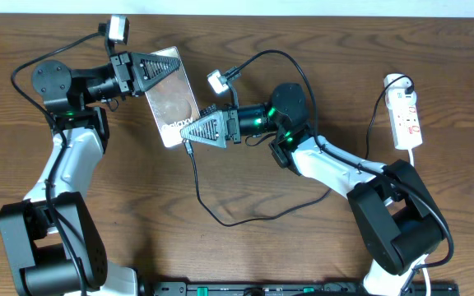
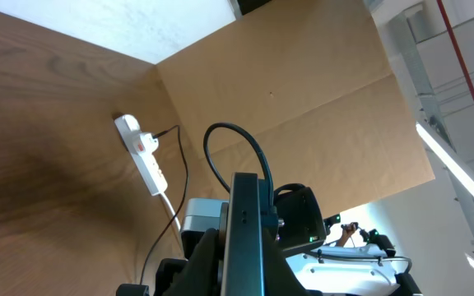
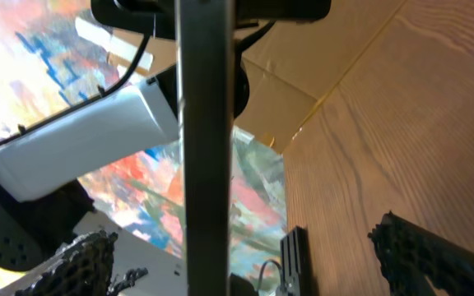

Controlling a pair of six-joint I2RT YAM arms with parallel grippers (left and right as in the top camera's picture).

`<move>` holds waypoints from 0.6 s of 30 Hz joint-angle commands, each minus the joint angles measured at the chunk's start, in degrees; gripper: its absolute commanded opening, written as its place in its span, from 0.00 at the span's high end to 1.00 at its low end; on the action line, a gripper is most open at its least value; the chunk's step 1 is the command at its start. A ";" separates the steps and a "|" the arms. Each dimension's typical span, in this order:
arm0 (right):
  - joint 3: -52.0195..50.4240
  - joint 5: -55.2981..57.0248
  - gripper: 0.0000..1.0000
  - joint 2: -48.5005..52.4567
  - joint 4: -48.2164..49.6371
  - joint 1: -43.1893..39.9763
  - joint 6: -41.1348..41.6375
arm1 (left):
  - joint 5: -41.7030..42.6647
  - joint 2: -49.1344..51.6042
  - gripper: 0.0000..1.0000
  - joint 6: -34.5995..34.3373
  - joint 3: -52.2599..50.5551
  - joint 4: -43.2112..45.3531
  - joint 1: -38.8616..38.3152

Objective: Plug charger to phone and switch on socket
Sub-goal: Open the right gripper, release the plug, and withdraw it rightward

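Left claw (image 1: pixel 169 64) tight on the phone (image 1: pixel 177 94), white "alaxy" lettering legible; right claw (image 1: pixel 186 131) wide open around its end.

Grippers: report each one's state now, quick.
Left gripper: closed, holding the phone.
Right gripper: open, holding nothing.

the table (image 1: pixel 303 247) is showing matt brown wood with clear grain. the phone (image 1: pixel 175 99) is gleaming, smooth glossy grey, catching reflections. the socket (image 1: pixel 406 115) is looking like smooth white plastic, the charger (image 1: pixel 229 223) is showing matt black sheathing, and the back wall (image 2: pixel 303 99) is looking like dull brown cardboard.
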 commanded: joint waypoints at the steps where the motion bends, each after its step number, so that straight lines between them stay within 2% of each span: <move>1: 0.81 -1.79 0.01 0.07 0.13 -0.09 -1.42 | -0.46 -0.85 0.93 1.25 0.24 0.48 0.76; 13: 0.81 -7.32 0.01 0.07 -0.28 -1.95 -6.29 | 2.14 -0.85 0.93 1.20 0.24 0.48 7.15; 18: 0.81 -6.23 0.01 0.07 -14.95 -2.58 -17.00 | 3.06 -0.85 0.93 1.25 0.24 0.48 7.43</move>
